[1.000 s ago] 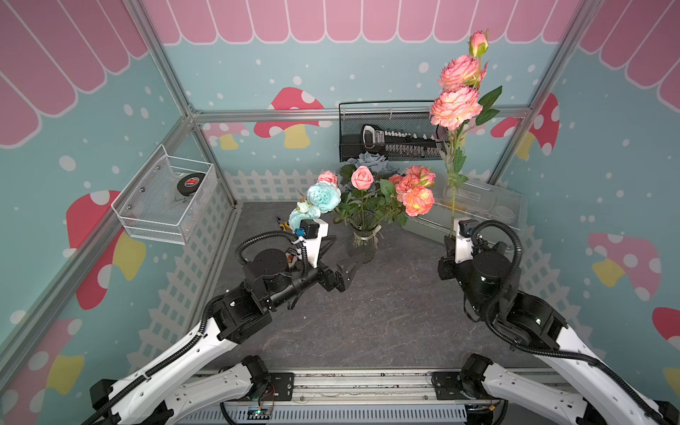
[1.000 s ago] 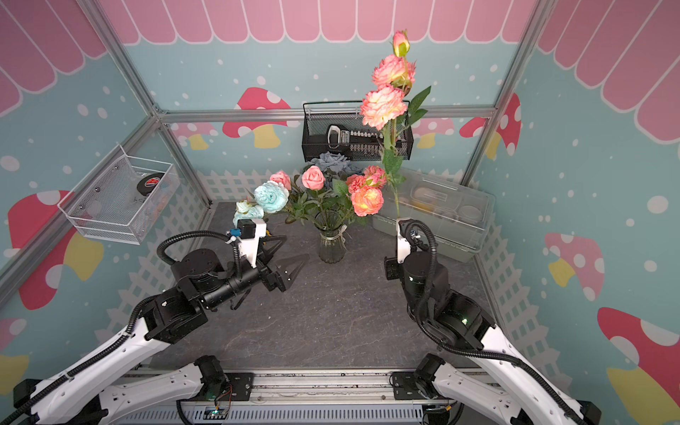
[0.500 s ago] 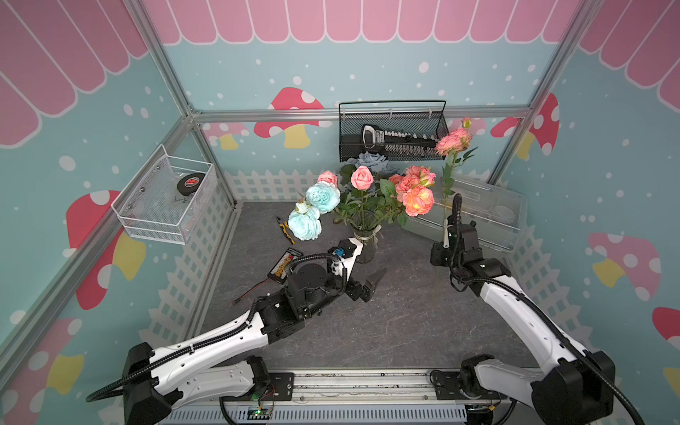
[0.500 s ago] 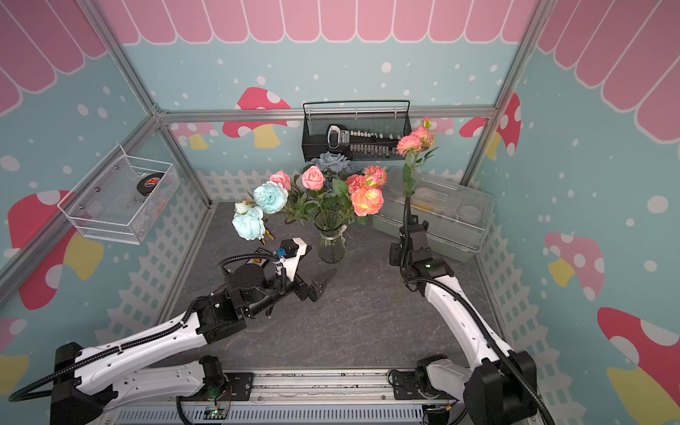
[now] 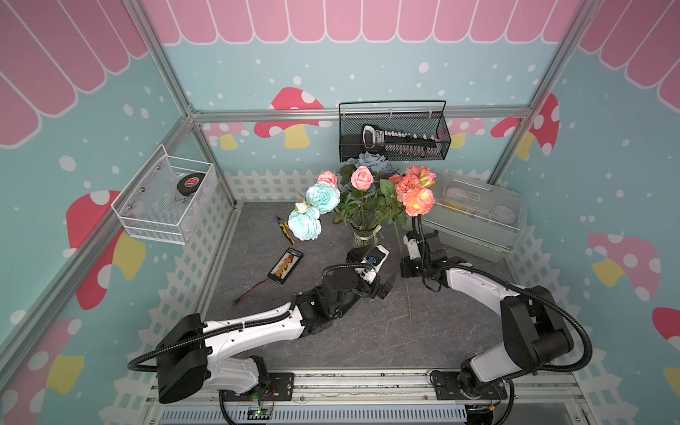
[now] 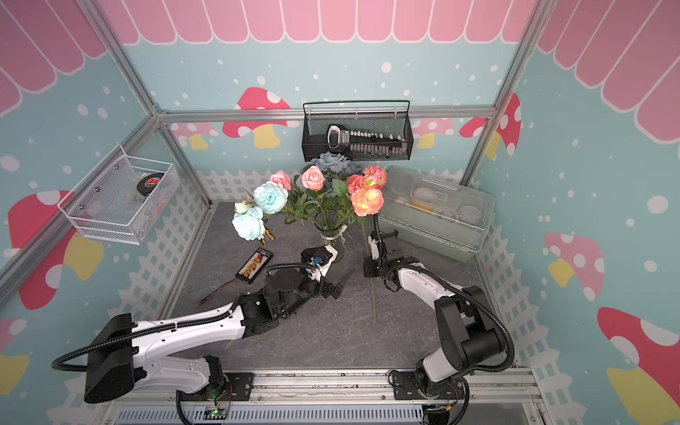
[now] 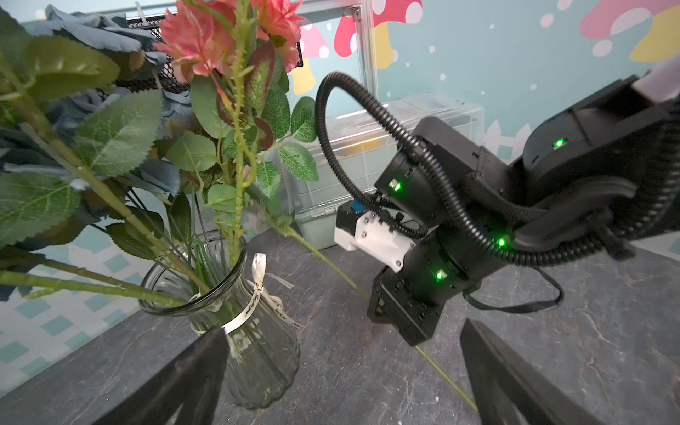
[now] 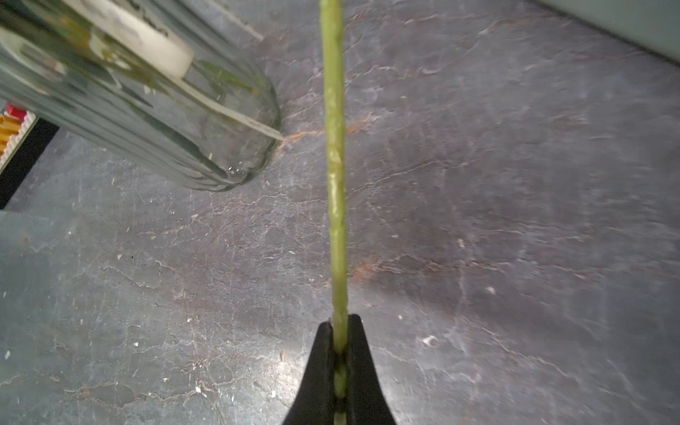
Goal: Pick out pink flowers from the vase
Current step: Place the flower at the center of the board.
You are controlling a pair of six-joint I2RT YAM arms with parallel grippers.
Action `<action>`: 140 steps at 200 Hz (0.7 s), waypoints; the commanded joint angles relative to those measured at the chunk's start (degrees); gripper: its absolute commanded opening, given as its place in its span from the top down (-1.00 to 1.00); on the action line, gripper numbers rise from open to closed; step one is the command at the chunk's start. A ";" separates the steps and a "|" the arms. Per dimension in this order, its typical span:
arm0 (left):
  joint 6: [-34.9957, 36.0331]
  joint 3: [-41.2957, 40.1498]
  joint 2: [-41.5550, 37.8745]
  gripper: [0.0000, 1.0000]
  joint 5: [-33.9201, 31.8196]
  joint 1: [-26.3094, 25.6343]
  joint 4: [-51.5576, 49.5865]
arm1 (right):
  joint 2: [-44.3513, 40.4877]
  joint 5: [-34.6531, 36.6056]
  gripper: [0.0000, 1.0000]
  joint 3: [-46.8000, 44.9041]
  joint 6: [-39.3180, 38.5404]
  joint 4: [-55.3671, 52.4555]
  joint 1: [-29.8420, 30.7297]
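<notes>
Grey slate tabletop (image 5: 368, 338), right gripper (image 8: 340, 331) clamping pink flower stem (image 8: 336, 184) beside vase (image 7: 257, 353), left gripper (image 7: 341, 329) spread wide.

The dark grey stone-pattern table (image 5: 368, 342) is free in front. At the back, the small clear ribbed glass vase (image 5: 365, 241), the thin green flower stem (image 5: 407, 298) beside it and the translucent lidded plastic box (image 5: 478, 224) block passage.

Dark grey, slate-veined surface (image 5: 368, 338). Center of frame: clear ribbed glass vase (image 5: 364, 238), upright. Left of it: yellow-handled pliers (image 5: 285, 229), partly hidden. Below those: black connector board (image 5: 286, 265), with a thin lead (image 5: 254, 292) trailing toward lower left. Right side, along rear edge: translucent lidded box (image 5: 474, 220).
</notes>
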 commanded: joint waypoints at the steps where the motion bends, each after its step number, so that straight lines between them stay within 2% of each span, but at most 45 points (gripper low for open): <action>1: 2.68 3.92 1.97 -0.97 -3.64 -0.02 4.22 | 3.57 -0.88 1.00 3.01 -0.65 2.73 0.13; 33: 3.24 5.77 5.55 -0.98 -7.68 0.37 6.35 | 9.35 4.37 1.00 7.80 0.39 -1.33 0.23; 56: 4.00 6.56 8.18 -0.97 -11.14 1.27 9.93 | 11.09 4.65 1.00 8.46 1.26 -1.78 0.21; 133: 7.97 9.67 15.12 -0.97 -13.73 3.79 19.14 | 6.31 5.86 1.00 0.67 3.73 -1.12 1.09; 140: 8.01 9.93 15.67 -0.97 -13.95 4.04 19.73 | 5.71 5.77 0.95 0.11 3.96 -0.81 1.10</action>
